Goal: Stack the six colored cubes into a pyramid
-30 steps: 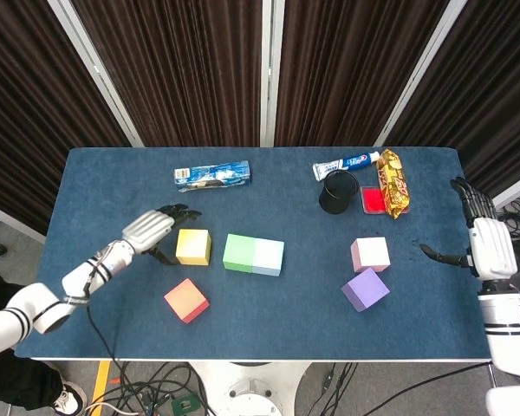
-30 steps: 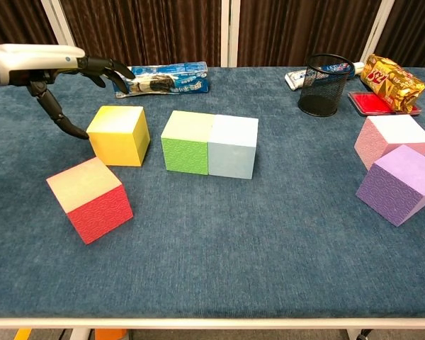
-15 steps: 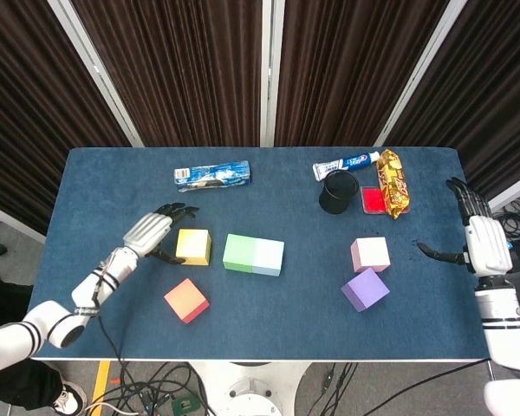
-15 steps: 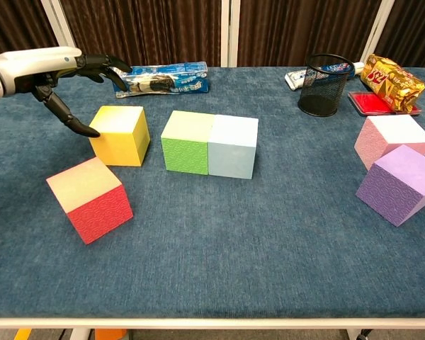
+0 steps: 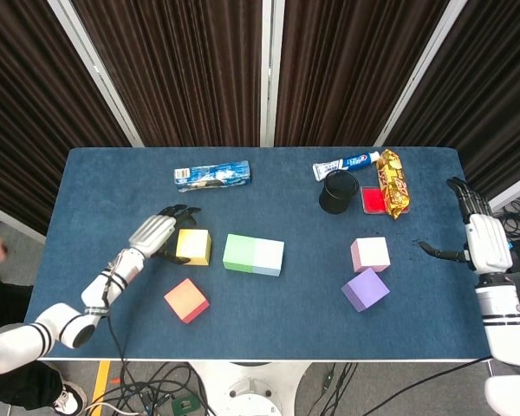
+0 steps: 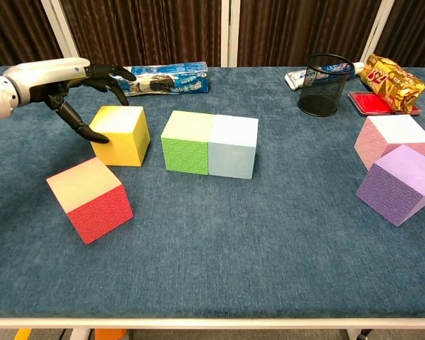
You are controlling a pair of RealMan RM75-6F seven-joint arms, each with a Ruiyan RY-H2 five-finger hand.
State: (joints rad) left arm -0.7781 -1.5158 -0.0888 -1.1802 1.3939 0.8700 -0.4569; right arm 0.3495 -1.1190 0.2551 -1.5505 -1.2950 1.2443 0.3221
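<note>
Chest view shows the left hand at the far left of the frame, fingers spread and holding nothing, its thumb at the near left face of the yellow cube; whether the tip touches I cannot tell. The step in hand looks like closing on or nudging this cube. To do it well, I would set thumb and fingers on opposite flat faces and squeeze evenly, then bring the cube flush against the green cube so the base row stays straight.

Below it, lower left, the red cube sits turned askew, apart from the rest. At centre, green and the pale blue cube stand touching side by side. At the right edge, the pink cube and purple cube sit close together, purple nearer the camera.

All six look like matte foam blocks with a fine embossed pattern on their sides and sharp, square edges; such faces should grip well. The desk wears a napped blue cloth.

In the head view, far right, the right hand hangs open off the desk edge.
</note>
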